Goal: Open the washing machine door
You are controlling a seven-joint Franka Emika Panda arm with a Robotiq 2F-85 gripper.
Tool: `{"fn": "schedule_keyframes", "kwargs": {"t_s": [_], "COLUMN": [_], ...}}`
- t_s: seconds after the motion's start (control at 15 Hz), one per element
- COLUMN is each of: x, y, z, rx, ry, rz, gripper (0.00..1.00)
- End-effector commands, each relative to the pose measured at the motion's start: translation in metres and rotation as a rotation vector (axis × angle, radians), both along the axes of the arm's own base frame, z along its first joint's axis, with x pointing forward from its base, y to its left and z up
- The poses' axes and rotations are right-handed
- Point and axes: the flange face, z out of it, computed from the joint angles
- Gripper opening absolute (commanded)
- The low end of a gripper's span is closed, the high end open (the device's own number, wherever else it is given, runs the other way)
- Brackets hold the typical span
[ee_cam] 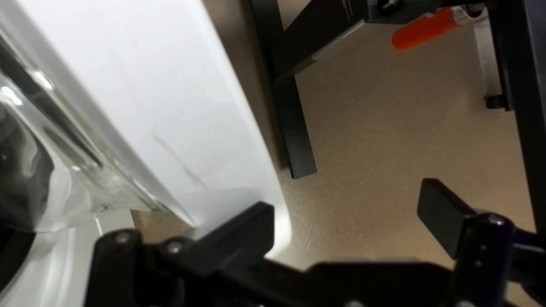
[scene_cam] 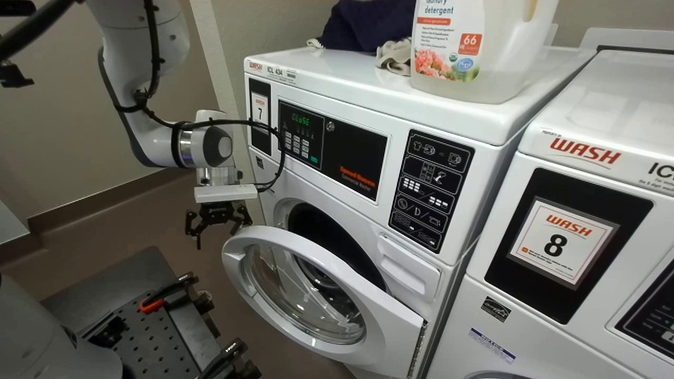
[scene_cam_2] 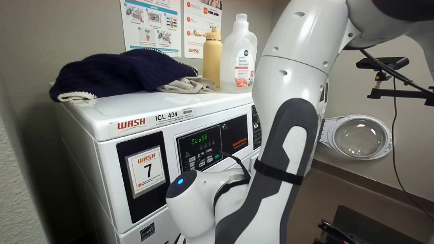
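Washing machine door (scene_cam: 316,305): seen ajar, its free edge just beside the Robotiq gripper (scene_cam: 217,234)
Gripper fingers (ee_cam: 443,215): spread wide; whether the door is touched cannot be told

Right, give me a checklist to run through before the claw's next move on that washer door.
1. Porthole door unlatched: ok; it stands away from the Speed Queen washer front.
2. Door opened wide: not ok; it appears only partly swung out.
3. Claw open: ok; its fingers are spread, gripping nothing.
4. Finger contact with the door's white rim: cannot tell; one finger overlaps it in the wrist view, depth unclear.
5. Swing clear of the perforated plate: cannot tell from these angles.
6. Laundry detergent jug out of the way: ok; it stands atop the washer, above the claw.
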Motion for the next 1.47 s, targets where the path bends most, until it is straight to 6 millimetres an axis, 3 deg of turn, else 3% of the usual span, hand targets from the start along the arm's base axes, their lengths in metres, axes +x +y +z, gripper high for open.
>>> {"fn": "schedule_keyframes", "kwargs": {"t_s": [0.0, 0.33, 0.53, 0.87, 1.4], "x": [-0.009, -0.034, -0.047, -0.046, -0.022], "y": [-0.009, -0.031, -0.041, -0.047, -0.026], "z": [-0.004, -0.029, -0.029, -0.025, 0.018], "rx": [0.086, 0.148, 0.148, 0.143, 0.143], "ry": [0.106, 0.243, 0.296, 0.308, 0.189], "rz": [-0.050, -0.162, -0.225, -0.274, -0.209], "gripper": [1.00, 1.00, 1.00, 1.00, 1.00]}}
